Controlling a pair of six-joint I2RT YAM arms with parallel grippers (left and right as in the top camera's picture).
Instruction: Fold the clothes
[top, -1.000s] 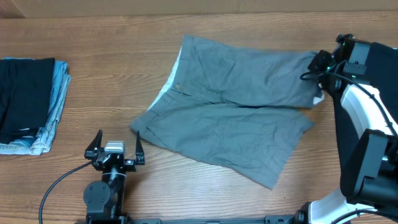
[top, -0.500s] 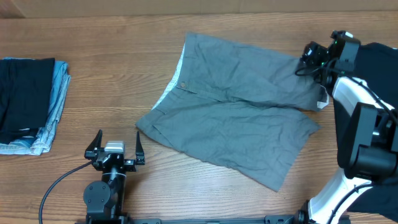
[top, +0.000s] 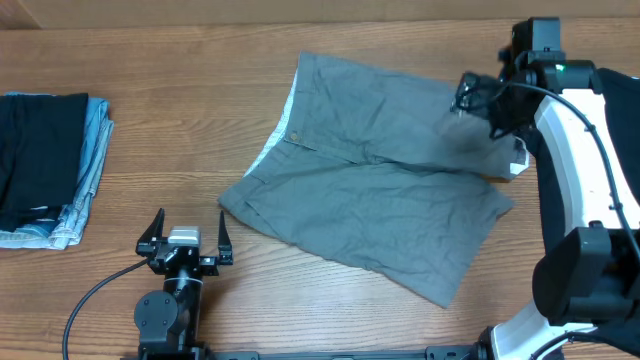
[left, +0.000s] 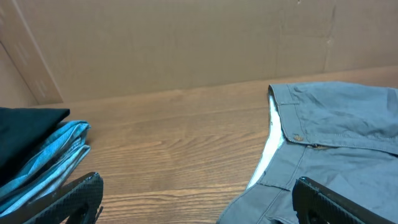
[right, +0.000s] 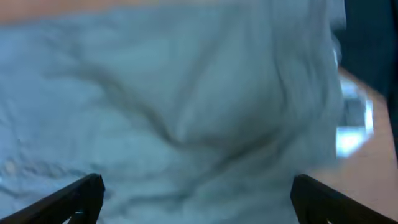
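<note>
— Anything new at the front?

— No. The left gripper (top: 185, 243) sits there empty, jaws wide apart, just short of the grey shorts (top: 380, 200).

— And the shorts?

— They lie flat in the middle, waistband left, both legs pointing right — dragged slightly rightward since a second ago.

— The far side?

— The right gripper (top: 472, 98) has released the far leg's hem, and its jaws now stand apart above the cloth. Straightening looks finished — folding hasn't begun.
</note>
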